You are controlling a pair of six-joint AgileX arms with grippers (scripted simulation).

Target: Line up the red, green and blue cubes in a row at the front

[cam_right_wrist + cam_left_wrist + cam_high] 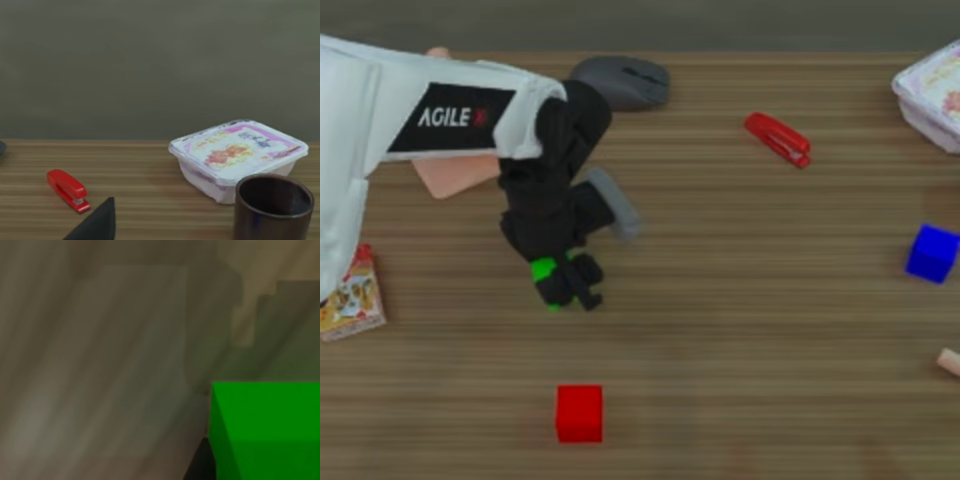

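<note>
Red cube (579,412) sits at the front, the left claw (563,283) grips the green cube (543,268) behind it, and the blue cube (932,252) waits far right.

The white-sleeved AgileX left arm reaches in from the upper left of the top view, its black wrist bending down toward the middle-left of the frame. There the black two-finger left gripper (563,282) points toward the lower edge, its fingers closed on the small bright green cube (543,268), which shows only as a green patch between the black parts. In the left wrist view that cube (265,430) fills the lower right corner, close to the camera.
</note>
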